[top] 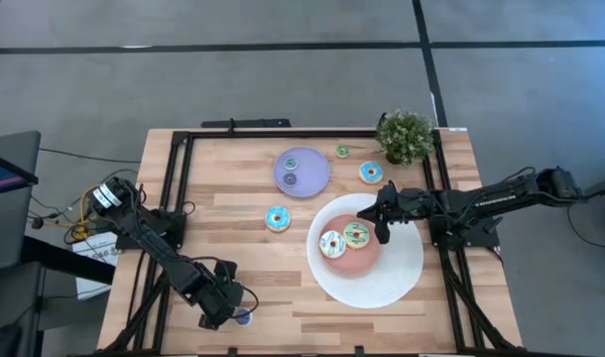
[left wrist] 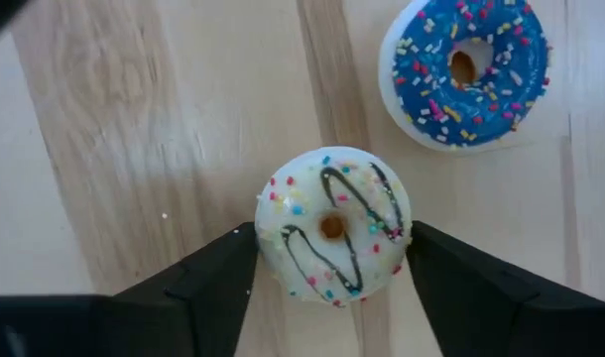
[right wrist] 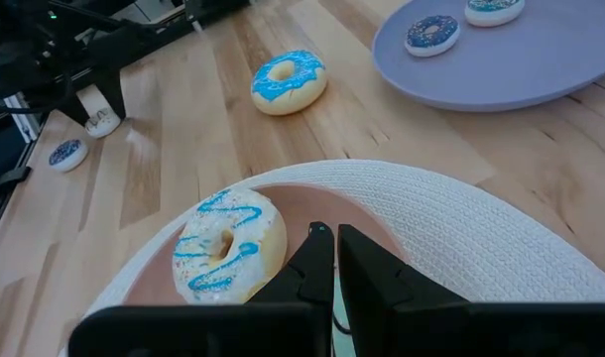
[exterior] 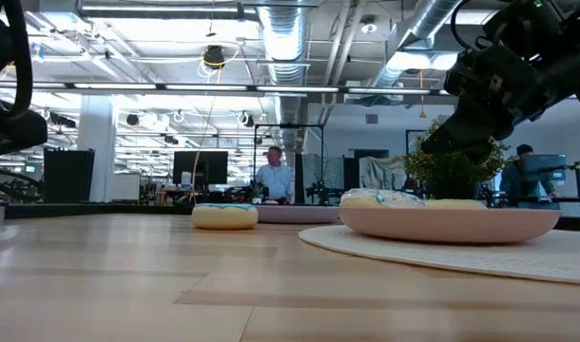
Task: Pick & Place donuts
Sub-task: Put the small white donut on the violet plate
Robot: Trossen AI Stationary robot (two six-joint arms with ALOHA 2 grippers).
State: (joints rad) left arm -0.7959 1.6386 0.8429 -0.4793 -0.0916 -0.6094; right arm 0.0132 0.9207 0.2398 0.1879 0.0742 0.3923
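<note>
My left gripper is low over the table's near left part, closing on a tiny cream donut with dark drizzle and sprinkles. A tiny blue donut lies flat on the wood beside it. My right gripper hangs shut over the pink plate on the big white mat and touches nothing. There a cream donut with blue drizzle and a yellow-green striped one lie flat. A larger blue donut lies mid-table and another sits near the plant. Two tiny donuts rest on the lavender plate. My left gripper has the tiny cream donut between its two fingers, one finger on each opposite side of the ring's outer edge. The fingers come from above, pointing down. The donut lies level, icing up; whether it is off the wood I cannot tell.
A potted plant stands at the far right corner. A tiny green donut lies near the far edge. A black frame runs round the wooden table. Bare wood stretches between the left gripper and the white mat.
</note>
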